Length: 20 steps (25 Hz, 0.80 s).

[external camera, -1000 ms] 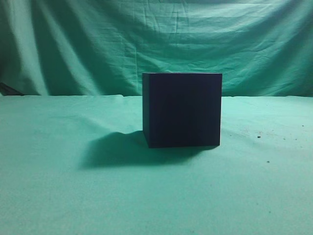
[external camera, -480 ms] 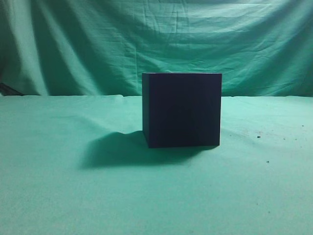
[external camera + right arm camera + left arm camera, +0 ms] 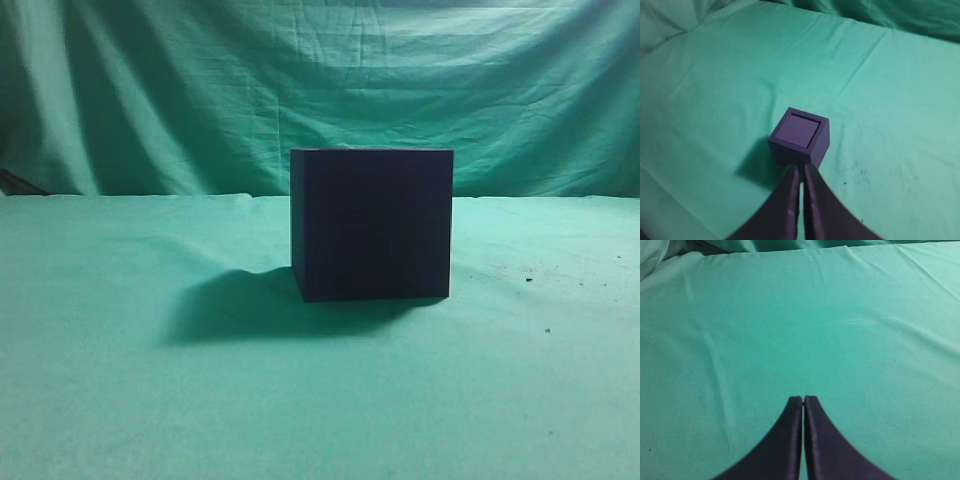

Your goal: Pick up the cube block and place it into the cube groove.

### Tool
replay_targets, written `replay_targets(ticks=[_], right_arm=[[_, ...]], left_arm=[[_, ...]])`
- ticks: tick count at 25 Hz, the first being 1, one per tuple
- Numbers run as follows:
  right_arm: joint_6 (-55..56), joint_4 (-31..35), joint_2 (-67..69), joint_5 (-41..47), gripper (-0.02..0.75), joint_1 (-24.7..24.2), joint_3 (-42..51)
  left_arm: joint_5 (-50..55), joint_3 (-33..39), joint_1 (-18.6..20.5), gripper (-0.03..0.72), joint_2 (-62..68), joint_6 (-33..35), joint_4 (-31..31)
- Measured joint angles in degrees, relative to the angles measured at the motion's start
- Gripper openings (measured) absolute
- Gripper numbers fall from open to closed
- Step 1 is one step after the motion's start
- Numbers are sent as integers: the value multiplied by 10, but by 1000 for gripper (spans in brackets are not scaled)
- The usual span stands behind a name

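The cube groove is a big dark navy-purple box standing mid-table. In the right wrist view I see this box from above. A lighter purple square, the cube block's top face, sits inside its top opening with a thin dark gap along two sides. My right gripper is shut and empty, its tips at the box's near edge as seen from the wrist. My left gripper is shut and empty over bare green cloth. Neither gripper shows in the exterior view.
Green cloth covers the table and hangs as a backdrop. The box casts a shadow to its left. Small dark specks lie on the cloth to the right.
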Motion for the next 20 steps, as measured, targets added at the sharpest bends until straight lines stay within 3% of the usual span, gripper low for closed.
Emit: replay_targets(ticks=[5,10,20], right_arm=[[-149,43,-1,-10,0,0,0],[-177,47,-36,-67,0,-10,33],[-178,71,-203,-279,0,-228,272]], left_arm=[[0,0,0,0,0,0,0],[0,0,0,0,0,0,0],[0,0,0,0,0,0,0]])
